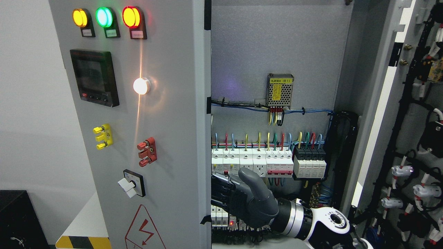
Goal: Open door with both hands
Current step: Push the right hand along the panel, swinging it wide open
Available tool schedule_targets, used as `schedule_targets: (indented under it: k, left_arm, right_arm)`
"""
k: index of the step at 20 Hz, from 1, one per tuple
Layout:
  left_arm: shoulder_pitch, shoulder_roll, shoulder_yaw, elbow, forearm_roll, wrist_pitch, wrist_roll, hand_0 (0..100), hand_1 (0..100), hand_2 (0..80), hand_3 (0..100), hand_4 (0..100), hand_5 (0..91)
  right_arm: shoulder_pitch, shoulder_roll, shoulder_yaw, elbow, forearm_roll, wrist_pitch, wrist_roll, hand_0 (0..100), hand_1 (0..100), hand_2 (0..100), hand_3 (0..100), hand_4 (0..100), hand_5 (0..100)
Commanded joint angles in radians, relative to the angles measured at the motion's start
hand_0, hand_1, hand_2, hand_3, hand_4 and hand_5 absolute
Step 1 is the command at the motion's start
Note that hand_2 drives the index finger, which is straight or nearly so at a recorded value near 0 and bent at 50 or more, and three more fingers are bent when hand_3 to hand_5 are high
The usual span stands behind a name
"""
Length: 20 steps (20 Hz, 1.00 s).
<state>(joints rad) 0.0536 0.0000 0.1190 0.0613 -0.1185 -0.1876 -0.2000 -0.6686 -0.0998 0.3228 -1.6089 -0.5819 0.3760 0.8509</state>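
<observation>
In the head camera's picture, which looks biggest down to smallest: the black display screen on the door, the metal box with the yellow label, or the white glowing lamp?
1. Black display screen, clearly largest.
2. Metal box with yellow label; it sits deeper inside the cabinet, so its true size may be understated.
3. White glowing lamp, smallest.

Left door [166,138]: partly open, left half of the cabinet front, carrying lamps on top, a meter [94,77] below them, a rotary switch [133,183] lower down.
Right door [408,138]: swung open at far right, wiring on its inner face.
Cabinet interior [273,52]: between the two doors, behind the right hand.
Power supply [279,90]: on the back panel, above the breakers.
Breaker row [268,160]: across the interior, just above the hand.
Right hand [238,199]: low in the opening, at the left door's inner edge.
</observation>
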Motion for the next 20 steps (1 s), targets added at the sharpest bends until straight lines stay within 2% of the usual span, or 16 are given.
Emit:
schedule_targets:
  k: [1,10,15,20]
  left_arm:
    - [0.003,0.002,0.001,0.000,0.000,0.000,-0.001,0,0,0.0,0,0,0.0]
    - [0.003,0.002,0.001,-0.001,0.000,0.000,-0.001,0,0,0.0,0,0,0.0]
    - [0.000,0.002,0.001,0.000,0.000,0.000,-0.001,0,0,0.0,0,0,0.0]
    - [-0.001,0.002,0.001,0.000,0.000,0.002,-0.001,0,0,0.0,0,0,0.0]
  right_arm:
    - [0.018,-0.015,0.096,-0.045,0.002,0.001,-0.009,0,0,0,0,0,0]
    - [0.012,-0.017,0.099,-0.063,0.004,0.001,-0.013,0,0,0,0,0,0]
    - [0.017,-0.006,0.099,-0.065,0.002,0.001,-0.015,0,0,0,0,0,0]
    - [0.014,0.000,0.139,-0.092,0.002,0.001,-0.018,0,0,0,0,0,0]
